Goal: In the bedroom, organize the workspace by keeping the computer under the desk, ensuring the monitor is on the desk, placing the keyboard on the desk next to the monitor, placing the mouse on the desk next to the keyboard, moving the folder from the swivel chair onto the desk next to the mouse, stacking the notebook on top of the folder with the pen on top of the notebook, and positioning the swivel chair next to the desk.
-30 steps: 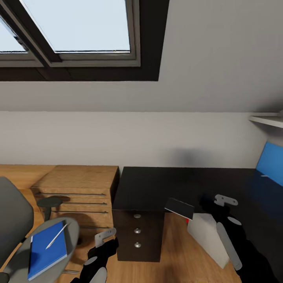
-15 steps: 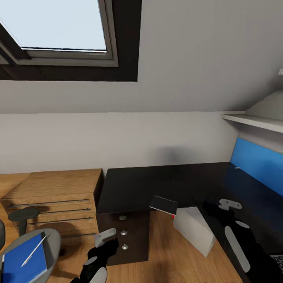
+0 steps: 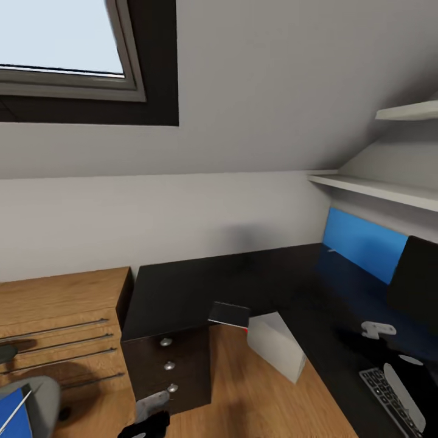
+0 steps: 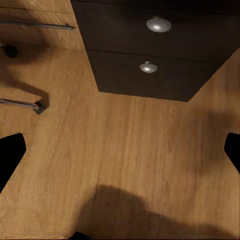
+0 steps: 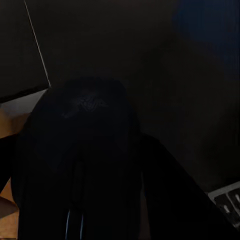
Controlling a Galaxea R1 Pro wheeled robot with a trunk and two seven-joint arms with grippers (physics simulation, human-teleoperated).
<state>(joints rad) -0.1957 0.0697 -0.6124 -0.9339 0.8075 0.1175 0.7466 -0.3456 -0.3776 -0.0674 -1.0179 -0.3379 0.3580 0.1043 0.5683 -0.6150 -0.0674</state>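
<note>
The glossy black desk (image 3: 201, 286) runs along the wall and turns down the right side. The monitor (image 3: 418, 281) stands on it at the right edge, and the keyboard (image 3: 389, 398) lies in front of it; its corner (image 5: 227, 199) also shows in the right wrist view. My right gripper (image 3: 368, 340) hangs over the desk, shut on the black mouse (image 5: 82, 160). The white computer (image 3: 277, 345) lies tilted on the floor by the desk. At the lower left are the swivel chair seat (image 3: 42, 395), the blue folder (image 3: 11, 418) and the pen (image 3: 17, 409). My left gripper (image 4: 120, 155) is open over the floor.
A black drawer unit (image 3: 165, 365) stands under the desk's left end, also seen as the drawer unit (image 4: 155, 60) in the left wrist view. A light wooden cabinet (image 3: 55, 316) is to its left. A blue panel (image 3: 362, 246) and white shelves (image 3: 377, 190) line the right wall.
The camera has swung to the right: chair and folder slid to the picture's left edge, and monitor and keyboard came into view. The right gripper still holds the mouse.
</note>
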